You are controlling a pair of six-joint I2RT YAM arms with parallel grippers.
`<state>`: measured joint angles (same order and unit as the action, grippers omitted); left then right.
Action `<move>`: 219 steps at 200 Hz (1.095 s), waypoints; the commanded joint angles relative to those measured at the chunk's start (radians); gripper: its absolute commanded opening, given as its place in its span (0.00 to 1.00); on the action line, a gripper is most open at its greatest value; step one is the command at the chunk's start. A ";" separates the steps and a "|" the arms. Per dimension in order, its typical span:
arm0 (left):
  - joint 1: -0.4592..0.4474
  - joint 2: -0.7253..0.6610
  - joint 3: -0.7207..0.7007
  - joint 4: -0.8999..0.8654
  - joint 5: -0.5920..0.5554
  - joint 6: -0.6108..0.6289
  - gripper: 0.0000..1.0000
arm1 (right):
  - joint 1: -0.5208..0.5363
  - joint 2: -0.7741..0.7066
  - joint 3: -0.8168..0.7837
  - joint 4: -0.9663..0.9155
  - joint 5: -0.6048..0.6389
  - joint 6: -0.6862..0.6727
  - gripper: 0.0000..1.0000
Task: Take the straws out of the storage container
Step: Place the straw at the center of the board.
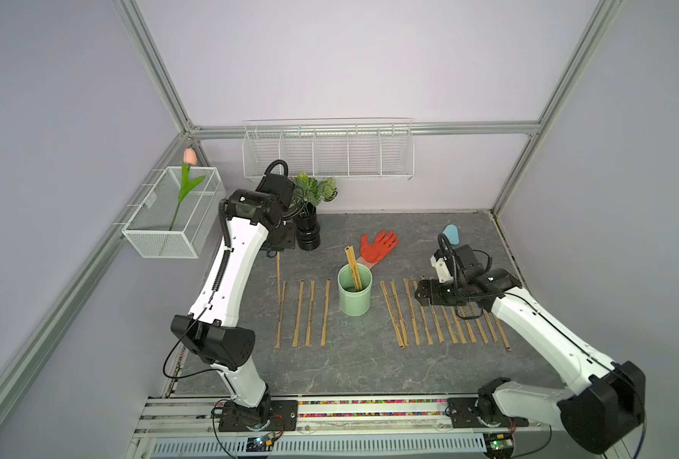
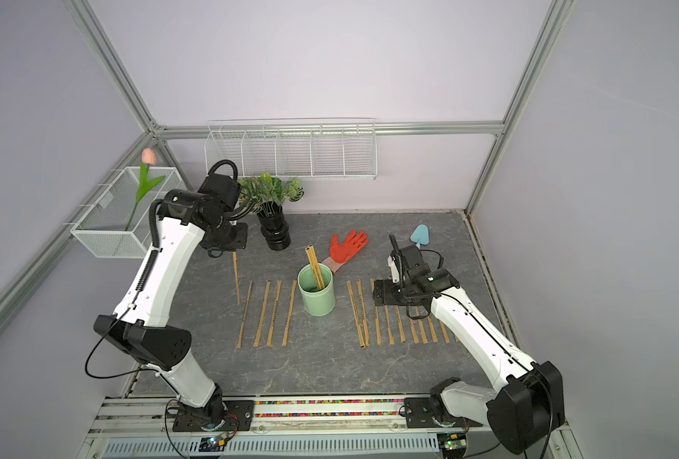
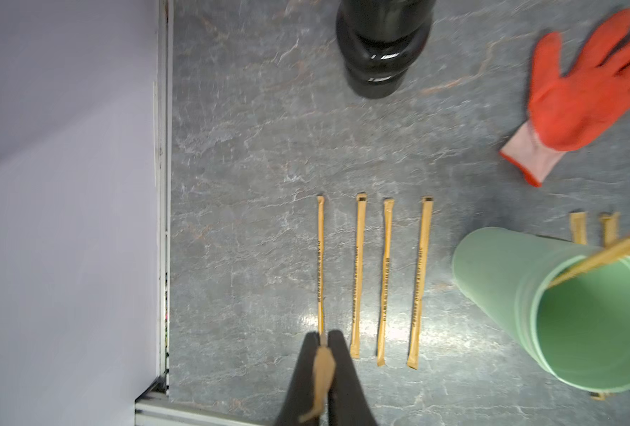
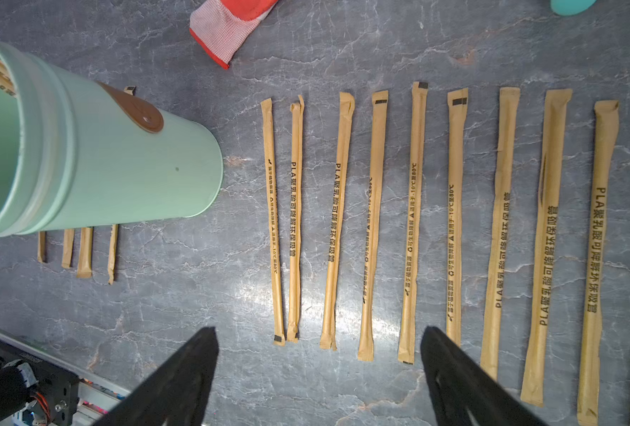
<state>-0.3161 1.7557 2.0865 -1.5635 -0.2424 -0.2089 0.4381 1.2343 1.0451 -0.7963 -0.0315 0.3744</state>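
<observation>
The storage container [image 1: 354, 296], a mint-green cup, stands upright mid-table with a few straws [image 1: 353, 265] leaning inside it. Several straws [image 1: 304, 314] lie in a row on its left and several more [image 1: 413, 314] on its right. My left gripper [image 3: 321, 337] is shut on one end of a straw [image 1: 278, 278]. That straw lies in line with the leftmost laid straw [image 3: 320, 258] in the left wrist view. My right gripper [image 4: 319, 332] is open over the near ends of the right row, with nothing between its fingers.
A black ribbed vase [image 1: 308, 236] with a leafy plant stands behind the left row. A red glove [image 1: 378, 246] lies behind the cup, and a small blue object [image 1: 452, 234] sits at the back right. White wire baskets [image 1: 326, 155] hang on the walls.
</observation>
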 commanded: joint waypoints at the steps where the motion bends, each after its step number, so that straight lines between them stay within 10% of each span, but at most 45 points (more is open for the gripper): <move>1: 0.042 0.043 -0.032 -0.050 -0.045 -0.015 0.07 | -0.005 -0.010 -0.018 -0.015 -0.009 0.000 0.89; 219: 0.176 0.412 -0.154 -0.007 0.006 -0.001 0.07 | -0.007 0.091 -0.035 0.051 -0.028 -0.020 0.89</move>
<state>-0.1501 2.1395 1.9472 -1.5871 -0.2523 -0.2081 0.4381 1.3098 1.0210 -0.7650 -0.0448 0.3660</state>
